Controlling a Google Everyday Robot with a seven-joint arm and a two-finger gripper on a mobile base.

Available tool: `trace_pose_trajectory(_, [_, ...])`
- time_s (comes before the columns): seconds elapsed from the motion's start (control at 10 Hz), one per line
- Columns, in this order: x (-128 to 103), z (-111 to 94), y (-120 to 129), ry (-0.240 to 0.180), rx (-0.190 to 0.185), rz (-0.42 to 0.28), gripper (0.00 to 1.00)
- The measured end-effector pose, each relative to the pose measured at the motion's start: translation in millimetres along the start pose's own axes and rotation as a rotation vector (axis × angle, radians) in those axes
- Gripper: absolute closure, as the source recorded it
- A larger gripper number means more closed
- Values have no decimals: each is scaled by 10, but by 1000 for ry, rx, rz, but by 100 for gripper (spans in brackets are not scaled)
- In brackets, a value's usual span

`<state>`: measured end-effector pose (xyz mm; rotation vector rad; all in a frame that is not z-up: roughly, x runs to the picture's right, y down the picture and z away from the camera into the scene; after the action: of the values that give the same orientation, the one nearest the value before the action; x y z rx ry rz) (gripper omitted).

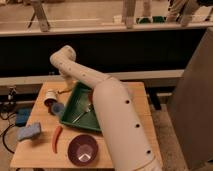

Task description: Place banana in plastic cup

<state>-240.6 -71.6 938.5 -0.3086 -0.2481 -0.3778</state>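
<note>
The banana (64,91), a small yellow-tan piece, lies on the wooden table (117,90) just off the far left corner of the green tray (75,116). A pale bluish plastic cup (57,108) stands by the tray's left edge, in front of the banana. A white cup (50,95) sits just left of the banana. My white arm (112,115) reaches from the lower right over the tray and bends at the far left. The gripper (65,83) hangs down from the wrist, right above the banana.
A red-orange chili pepper (56,138) and a blue sponge (29,131) lie at the front left. A purple bowl (82,149) stands at the front. A metal utensil (81,114) lies in the tray. A dark counter (150,50) runs behind the table.
</note>
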Motion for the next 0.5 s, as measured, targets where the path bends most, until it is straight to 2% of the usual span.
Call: trace_pose_trajectory(0.5, [27, 124, -115, -31, 19, 49, 20])
